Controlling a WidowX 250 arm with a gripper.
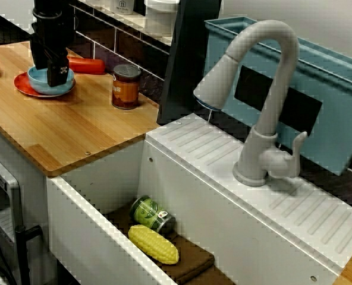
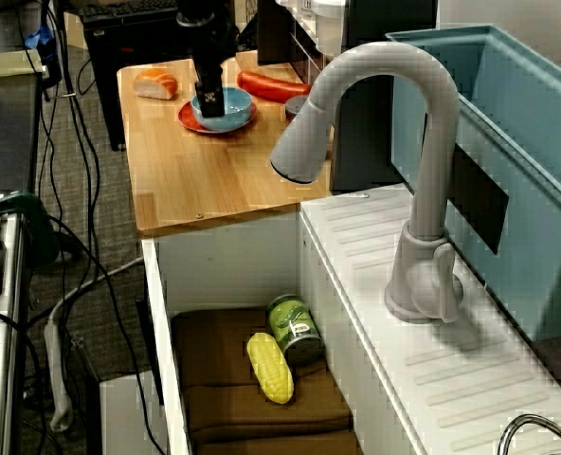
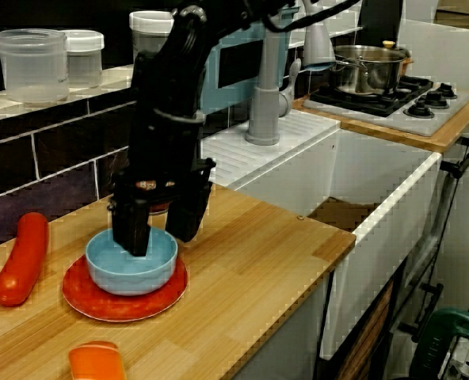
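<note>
My black gripper [image 3: 159, 241] reaches down onto a light blue bowl [image 3: 131, 273] that sits on a red plate [image 3: 123, 305] on the wooden counter [image 3: 250, 269]. In the counter-level view one finger [image 3: 131, 229] dips inside the bowl and the other [image 3: 188, 214] hangs outside its right rim, with a clear gap between them. The view from over the sink shows the gripper [image 1: 57, 74] covering the bowl [image 1: 51, 86] and plate [image 1: 22, 83]. The view from above shows the gripper [image 2: 208, 98] at the bowl [image 2: 228, 112] too.
A long red vegetable [image 3: 20, 257] lies by the tiled wall, a brown jar [image 1: 126, 86] stands right of the plate, and a salmon sushi piece [image 2: 155, 83] lies near the counter's edge. The sink [image 1: 93, 202] holds a corn cob [image 1: 153, 243] and a green can [image 1: 152, 214]. A grey faucet [image 1: 265, 107] stands behind it.
</note>
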